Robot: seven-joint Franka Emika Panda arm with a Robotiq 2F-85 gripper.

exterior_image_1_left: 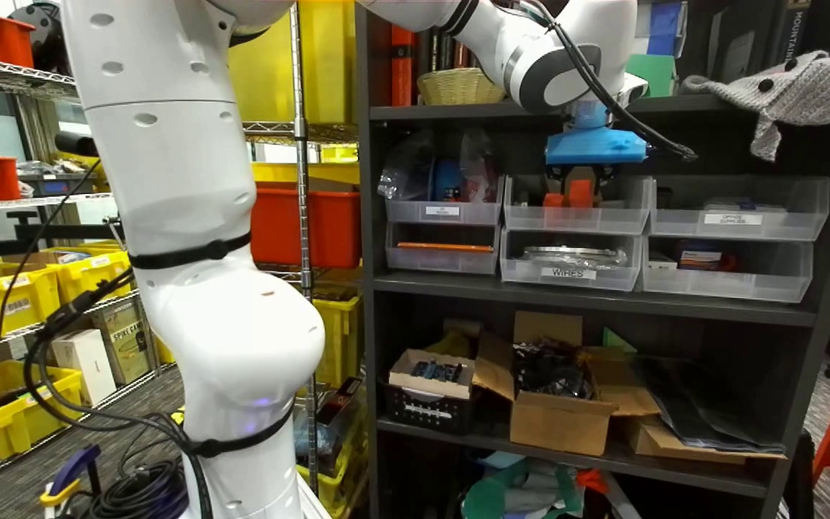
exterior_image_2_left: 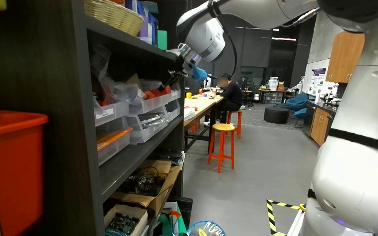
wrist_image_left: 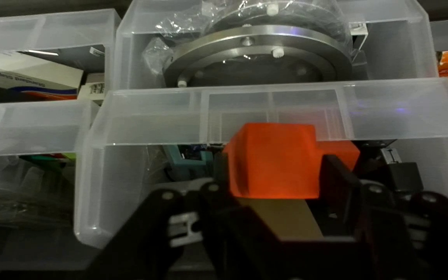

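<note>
- Open in front, between the upper middle bin (wrist_image_left: pixel 150 120) and the shelf (exterior_image_1_left: pixel 415 113) overhead.
- Walled off sideways by neighbouring bins (exterior_image_1_left: pixel 782 227).
- Crowded beside the orange block (wrist_image_left: pixel 280 161) by another orange piece (wrist_image_left: pixel 340 149) and a black part (wrist_image_left: pixel 403 175).

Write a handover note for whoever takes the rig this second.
Tool: at an orange block, fingers on both sides; whether it's gripped, and how firmly, can't be told.
Where: block is in the upper middle clear bin, its top showing above the front edge; WIRES bin directly below. A second orange piece sits beside the block.
Done: fingers are around the block.
Left: block isn't out of the bin. If lifting, probably best to mind the front edge and the neighbouring piece.
</note>
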